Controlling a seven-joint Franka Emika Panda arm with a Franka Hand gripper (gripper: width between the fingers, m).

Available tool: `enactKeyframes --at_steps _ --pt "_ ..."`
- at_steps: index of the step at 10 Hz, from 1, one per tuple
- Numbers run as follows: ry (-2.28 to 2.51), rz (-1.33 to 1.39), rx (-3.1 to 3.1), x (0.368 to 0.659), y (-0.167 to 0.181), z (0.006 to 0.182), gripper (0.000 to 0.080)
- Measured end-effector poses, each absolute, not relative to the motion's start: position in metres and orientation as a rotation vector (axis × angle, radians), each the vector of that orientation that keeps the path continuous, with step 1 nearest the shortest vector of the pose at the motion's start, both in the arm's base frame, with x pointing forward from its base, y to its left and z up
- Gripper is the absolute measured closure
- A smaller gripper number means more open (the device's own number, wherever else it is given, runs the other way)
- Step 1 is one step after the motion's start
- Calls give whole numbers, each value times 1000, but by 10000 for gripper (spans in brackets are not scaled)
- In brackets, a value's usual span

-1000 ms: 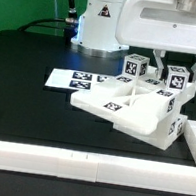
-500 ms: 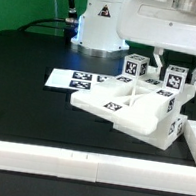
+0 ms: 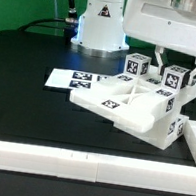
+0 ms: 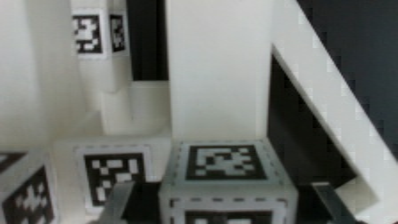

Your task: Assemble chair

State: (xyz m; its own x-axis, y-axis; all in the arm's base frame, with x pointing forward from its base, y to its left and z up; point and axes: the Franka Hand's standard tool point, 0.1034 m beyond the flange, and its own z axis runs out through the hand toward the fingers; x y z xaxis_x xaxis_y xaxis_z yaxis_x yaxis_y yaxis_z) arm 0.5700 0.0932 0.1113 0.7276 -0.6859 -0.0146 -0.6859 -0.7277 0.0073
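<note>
The partly built white chair (image 3: 121,101) lies on the black table at the exterior view's right, its flat slab facing up and tagged leg bars standing on it. My gripper (image 3: 178,69) comes down from above and is shut on the right-hand leg bar (image 3: 176,85), one dark finger on each side. Another tagged leg bar (image 3: 137,65) stands just to its left. In the wrist view the held leg bar's tagged end (image 4: 222,162) fills the space inside my gripper (image 4: 222,200), with the fingers (image 4: 128,200) pressed to its sides. A second tagged bar (image 4: 95,35) stands beyond.
The marker board (image 3: 70,80) lies flat to the left of the chair. A long white rail (image 3: 67,162) runs along the front, and another rail (image 3: 195,135) sits right against the chair's right side. The robot base (image 3: 100,21) stands behind.
The arm's white housing above the gripper has turned in place. The held leg bar and the chair have turned.
</note>
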Motion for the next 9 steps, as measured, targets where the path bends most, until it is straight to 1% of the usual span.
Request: enactKeyframes --at_steps 6,7,8,9 --pt "-1550 -38 2722 568 93 111 514" --pt "-1620 -42 2677 567 93 110 462" --pt "-1615 -44 2679 567 93 109 462" --pt "-1612 -43 2681 567 93 109 327"
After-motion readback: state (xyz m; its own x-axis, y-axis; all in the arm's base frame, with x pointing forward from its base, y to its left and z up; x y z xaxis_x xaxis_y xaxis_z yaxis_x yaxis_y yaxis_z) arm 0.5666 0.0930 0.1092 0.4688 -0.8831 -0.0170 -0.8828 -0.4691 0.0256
